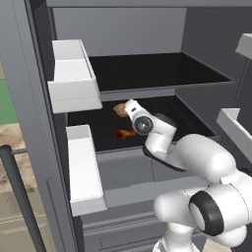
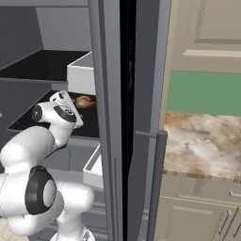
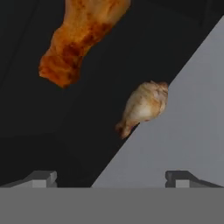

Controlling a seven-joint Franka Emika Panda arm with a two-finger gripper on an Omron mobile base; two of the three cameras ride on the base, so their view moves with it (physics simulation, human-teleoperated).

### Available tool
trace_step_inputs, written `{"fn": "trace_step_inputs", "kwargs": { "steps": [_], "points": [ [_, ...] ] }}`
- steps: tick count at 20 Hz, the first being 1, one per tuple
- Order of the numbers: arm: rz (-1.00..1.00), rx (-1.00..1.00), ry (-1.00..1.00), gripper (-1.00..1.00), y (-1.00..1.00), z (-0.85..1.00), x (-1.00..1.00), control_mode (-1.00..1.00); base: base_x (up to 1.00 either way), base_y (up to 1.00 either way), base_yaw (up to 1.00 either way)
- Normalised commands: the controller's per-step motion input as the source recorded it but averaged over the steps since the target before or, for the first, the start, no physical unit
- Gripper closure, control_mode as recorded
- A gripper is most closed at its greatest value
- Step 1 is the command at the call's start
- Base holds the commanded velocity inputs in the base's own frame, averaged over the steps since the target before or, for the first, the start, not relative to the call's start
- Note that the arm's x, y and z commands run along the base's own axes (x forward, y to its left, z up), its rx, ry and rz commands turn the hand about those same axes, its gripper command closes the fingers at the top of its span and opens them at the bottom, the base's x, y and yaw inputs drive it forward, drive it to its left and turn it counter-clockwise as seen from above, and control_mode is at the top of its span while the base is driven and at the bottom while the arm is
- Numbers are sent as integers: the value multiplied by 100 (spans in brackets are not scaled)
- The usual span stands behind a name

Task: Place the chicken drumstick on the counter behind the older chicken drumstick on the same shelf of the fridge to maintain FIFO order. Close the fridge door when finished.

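Chicken drumstick [image 1: 118,110], golden-tan and lumpy, lies on the black shelf [image 1: 106,129] inside the open fridge [image 1: 147,29], toward the back of that shelf. Nothing grips it. Left base view, left to right: fridge door [image 1: 29,123] swung open with white bins [image 1: 74,74] on its inner face; then the drumstick; the older chicken drumstick [image 1: 125,133], thin and orange-red, nearer the shelf's front lip and apart from the tan piece; then the white arm reaching in, wrist just beside the tan piece.

Right base view: arm at left, drumstick [image 2: 84,101] on the shelf past the hand, door edge in the middle, marbled counter [image 2: 202,141] at right.

Hand view: orange-red piece [image 3: 81,35] upper left, tan piece [image 3: 144,107] centre right, against the grey wall. Gripper [image 3: 111,177] jaws spread wide, tips far apart, holding nothing
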Motion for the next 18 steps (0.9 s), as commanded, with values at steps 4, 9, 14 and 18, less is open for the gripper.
{"fn": "trace_step_inputs", "kwargs": {
  "steps": [4, 9, 14, 18],
  "points": [
    [0, 0, 1, -100, 23, 52, -63, -100, 0, 0, 0],
    [0, 0, 5, -100, 24, 48, -81, -100, 0, 0, 0],
    [0, 0, 8, -100, 28, 43, -80, -100, 0, 0, 0],
    [0, 0, 10, -100, 27, 44, -81, -100, 0, 0, 0]
  ]
}}
